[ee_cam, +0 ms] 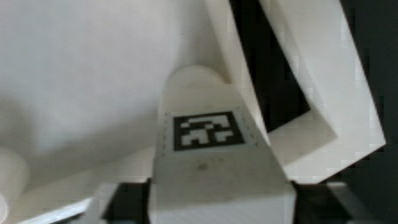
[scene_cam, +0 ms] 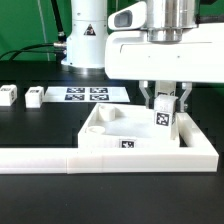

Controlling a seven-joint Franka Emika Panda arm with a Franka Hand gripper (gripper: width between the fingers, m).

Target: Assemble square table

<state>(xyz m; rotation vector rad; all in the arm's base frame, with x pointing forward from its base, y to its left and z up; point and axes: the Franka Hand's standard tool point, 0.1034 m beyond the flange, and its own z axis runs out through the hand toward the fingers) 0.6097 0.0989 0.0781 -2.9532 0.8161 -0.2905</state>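
The square white tabletop [scene_cam: 108, 127] lies upside down against the corner of a low white wall. At its corner on the exterior view's right a white leg [scene_cam: 162, 117] stands upright, tag facing the camera. My gripper [scene_cam: 166, 104] hangs straight over it, one finger on each side of the leg. In the wrist view the tagged leg [ee_cam: 214, 130] fills the space between my gripper's [ee_cam: 217, 206] dark pads, with the tabletop [ee_cam: 80, 80] beside it. Whether the pads press on the leg does not show.
The long low L-shaped wall [scene_cam: 60, 158] runs along the front and up the exterior view's right. Two loose tagged legs [scene_cam: 8, 96] [scene_cam: 35, 96] lie at the far left. The marker board [scene_cam: 85, 95] lies behind the tabletop, by the robot base.
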